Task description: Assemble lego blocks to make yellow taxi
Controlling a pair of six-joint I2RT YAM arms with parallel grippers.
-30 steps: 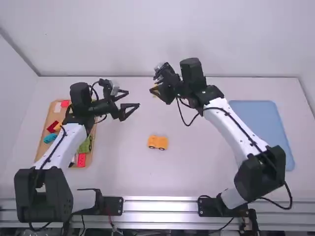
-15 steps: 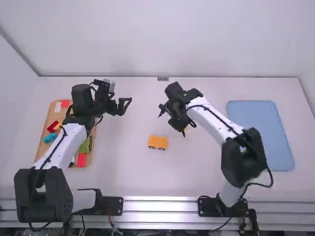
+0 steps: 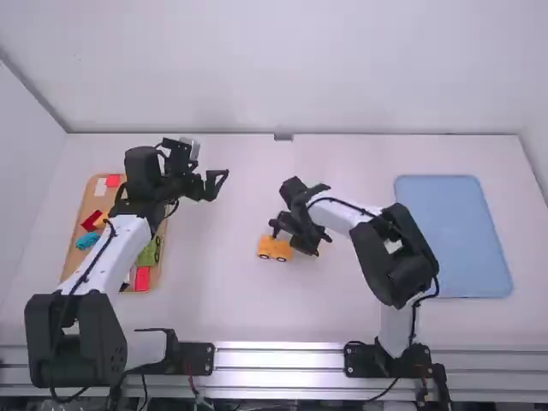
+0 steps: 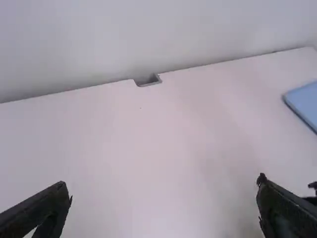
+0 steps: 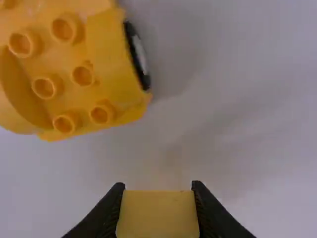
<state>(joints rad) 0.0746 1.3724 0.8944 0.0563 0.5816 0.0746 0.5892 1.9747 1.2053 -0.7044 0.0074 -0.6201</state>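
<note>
The orange-yellow car base (image 3: pixel 274 248) stands on the table near the middle; in the right wrist view the car base (image 5: pixel 74 64) shows several round studs and a black wheel. Close beside it, on its right, is my right gripper (image 3: pixel 300 243). The right wrist view has the right gripper (image 5: pixel 158 191) shut on a yellow block (image 5: pixel 158 214), which is apart from the car base. My left gripper (image 3: pixel 217 184) stays at the left, beyond the car base; in the left wrist view the left gripper (image 4: pixel 163 198) is wide open with nothing between its fingers.
A wooden tray (image 3: pixel 77 231) with red, blue, green and other blocks lies at the left, partly behind the left arm. A blue mat (image 3: pixel 454 235) covers the right side of the table. The back wall rises behind a small notch (image 3: pixel 283 137) in the table edge.
My right gripper has come from the back of the table toward the camera, to the car base, carrying the yellow block. The left gripper has drawn back slightly left, its fingers still wide open.
</note>
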